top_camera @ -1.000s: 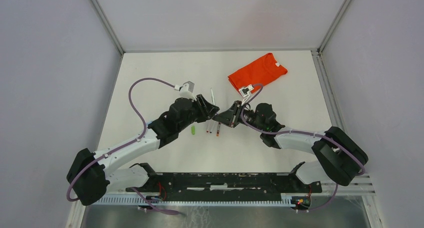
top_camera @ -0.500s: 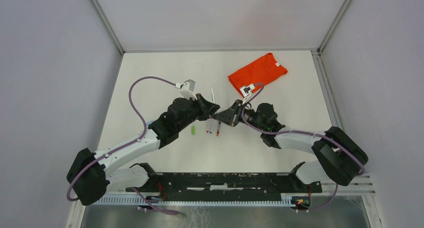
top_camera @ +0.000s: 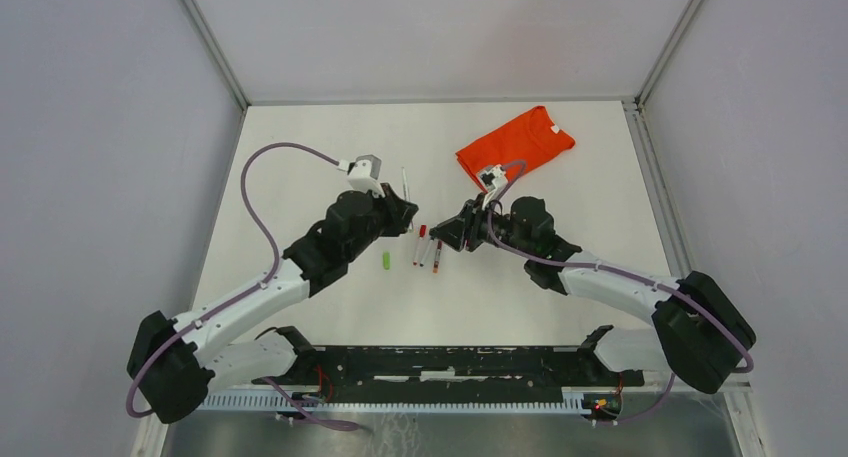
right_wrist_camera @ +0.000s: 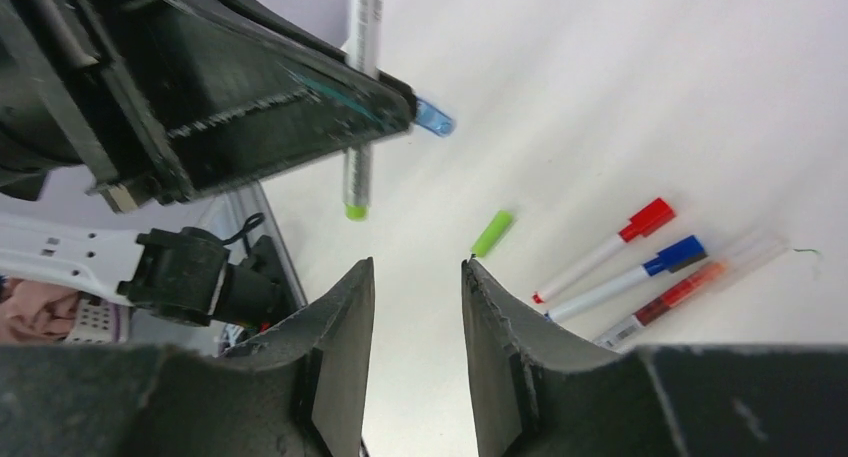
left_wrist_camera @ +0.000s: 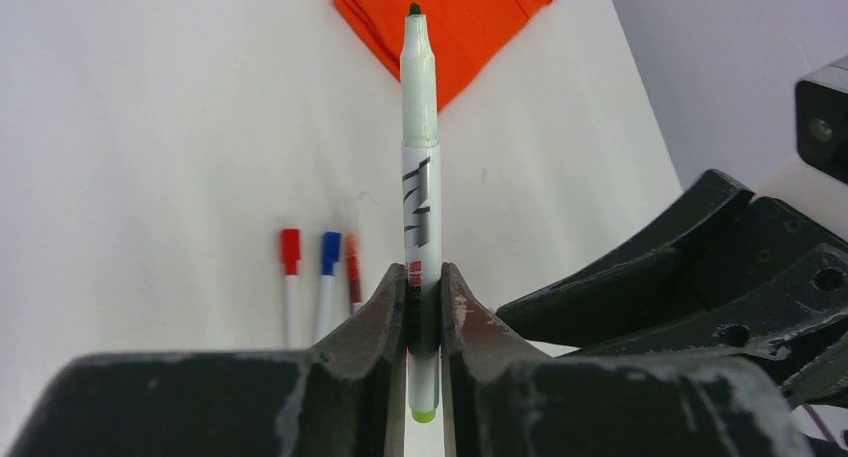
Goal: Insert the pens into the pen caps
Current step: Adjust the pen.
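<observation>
Green pen: clamped between the two fingers of the left gripper, held by the lower barrel. Its green butt end stuck out behind the fingers. The longer front part stood out ahead of them, dark tip bare and uncapped. In the left wrist view the tip pointed toward the orange shirt.

Green cap: lay on its side on the white table, alone, touched by neither gripper. Taken as reference for all positions below.

Left gripper, with the green pen: just beyond the cap and a little to its right in the top view. Pen and cap were apart, not lined up.

Three more pens lay in a close row just right of the cap, roughly parallel: red pen nearest it, then blue pen, then orange pen. The red and blue pens were capped; I could not tell whether the orange one was.

Right gripper: fingers parted, nothing between them. In the top view it sat right of the cap, on the far side of the pen row. From its wrist camera the cap appeared just ahead of the fingertips, the green pen above it.

Shirt: well beyond the cap, up and to the right.
</observation>
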Controlling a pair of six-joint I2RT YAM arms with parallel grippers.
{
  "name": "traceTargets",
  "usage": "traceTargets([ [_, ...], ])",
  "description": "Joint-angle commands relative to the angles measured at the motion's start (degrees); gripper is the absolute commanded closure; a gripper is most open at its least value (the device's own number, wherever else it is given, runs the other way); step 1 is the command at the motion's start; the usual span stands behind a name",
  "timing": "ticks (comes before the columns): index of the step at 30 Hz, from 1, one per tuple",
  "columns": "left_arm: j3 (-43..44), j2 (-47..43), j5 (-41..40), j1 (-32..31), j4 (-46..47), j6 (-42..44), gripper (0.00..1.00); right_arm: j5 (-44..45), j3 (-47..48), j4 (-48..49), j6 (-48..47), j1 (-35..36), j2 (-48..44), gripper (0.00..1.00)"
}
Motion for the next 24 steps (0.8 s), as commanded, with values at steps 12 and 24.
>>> traceTargets([
  [12, 4.76, -17.32, -17.88, 3.71, -13.72, 19.68, 0.98, 19.67, 20.35, -24.33, -6.09, 10.32, 12.49, 0.56],
  [24, 1.50, -26.79, -26.34, 3.74, -12.88, 21.33, 0.98, 26.81, 40.67, -40.24, -7.48, 17.02, 32.98, 0.56],
])
